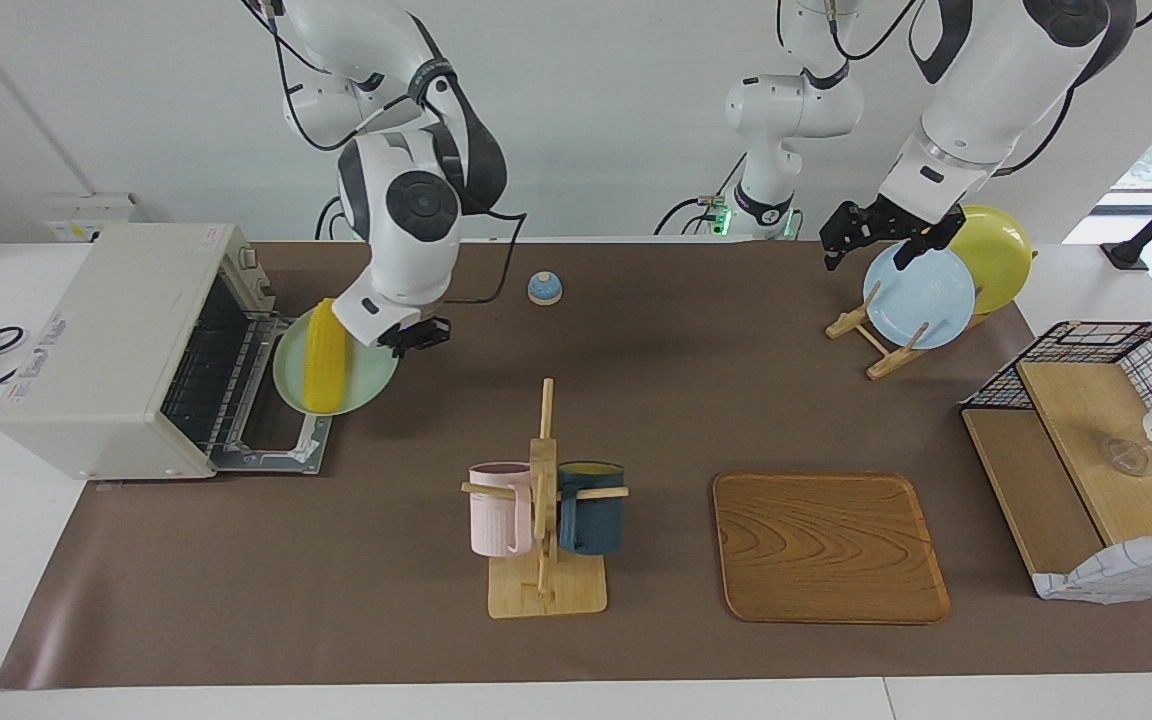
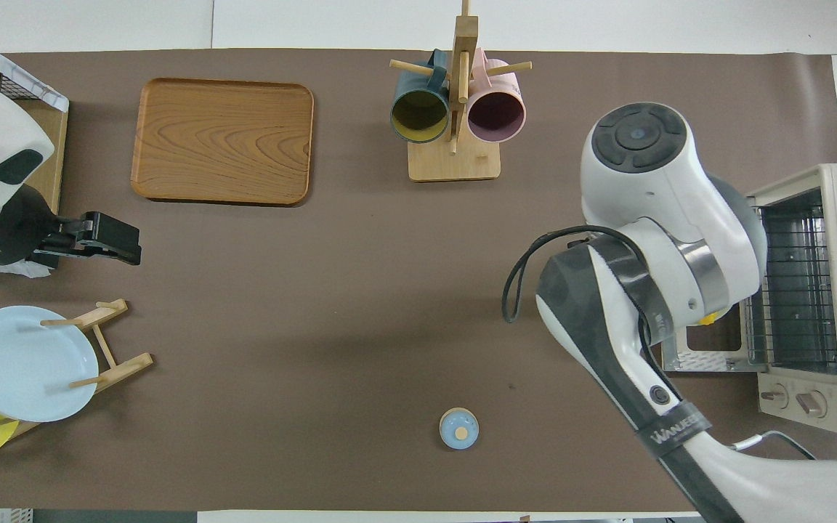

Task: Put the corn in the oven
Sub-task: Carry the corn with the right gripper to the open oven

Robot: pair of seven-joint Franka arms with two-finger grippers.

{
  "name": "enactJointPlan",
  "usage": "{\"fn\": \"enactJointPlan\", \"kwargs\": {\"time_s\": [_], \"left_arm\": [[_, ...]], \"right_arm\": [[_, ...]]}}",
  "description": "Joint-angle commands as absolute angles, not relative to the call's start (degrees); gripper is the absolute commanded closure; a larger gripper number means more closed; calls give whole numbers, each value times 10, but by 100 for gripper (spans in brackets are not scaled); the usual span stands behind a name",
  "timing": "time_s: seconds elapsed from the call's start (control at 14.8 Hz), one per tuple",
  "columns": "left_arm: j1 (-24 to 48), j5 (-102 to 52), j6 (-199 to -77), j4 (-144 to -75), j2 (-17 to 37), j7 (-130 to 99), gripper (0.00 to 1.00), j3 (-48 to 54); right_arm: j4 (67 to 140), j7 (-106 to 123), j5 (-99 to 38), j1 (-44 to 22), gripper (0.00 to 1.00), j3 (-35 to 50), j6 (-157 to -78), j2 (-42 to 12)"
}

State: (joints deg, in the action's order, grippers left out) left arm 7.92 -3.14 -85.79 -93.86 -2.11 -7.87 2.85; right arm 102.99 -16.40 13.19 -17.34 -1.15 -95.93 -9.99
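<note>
The corn point(image 1: 326, 361), a bright yellow cob, lies on a pale green plate point(image 1: 361, 392). My right gripper point(image 1: 408, 337) is shut on that plate's rim and holds it in the air over the oven's dropped-down door point(image 1: 271, 443). The off-white oven point(image 1: 106, 345) stands open at the right arm's end of the table, its wire rack showing. In the overhead view my right arm hides the plate; only a sliver of the corn point(image 2: 713, 317) shows beside the oven point(image 2: 836, 290). My left gripper point(image 1: 876, 243) is open and empty, waiting above the plate rack.
A wooden rack holds a light blue plate point(image 1: 919, 296) and a round yellow plate point(image 1: 998, 255). A mug tree point(image 1: 544, 500) with a pink and a dark blue mug, a wooden tray point(image 1: 829, 546), a small blue bell point(image 1: 545, 288) and a wire basket shelf point(image 1: 1106, 440) are on the table.
</note>
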Motion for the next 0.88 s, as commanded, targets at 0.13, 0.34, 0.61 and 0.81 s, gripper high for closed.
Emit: {"fn": "enactJointPlan", "kwargs": {"time_s": [0.13,0.34,0.61,0.81], "left_arm": [[67,-21,-854,-932,-19,-71,0,40],[66,-22,-856,-933,-23,-70,0,38],[66,-23,-853,-935,-25,-75,0,37],[66,-23,-853,-935,-25,-75,0,35]], "right_arm": [[1087,-55,145,-71,100,-4,-999,-72],[1146,-25,152,-30,100,-4,-1073,-55],[1201,-15,171,-23,100,-4,-1133,-41],[1230,24,171,8,100,-4,-1184,-36]]}}
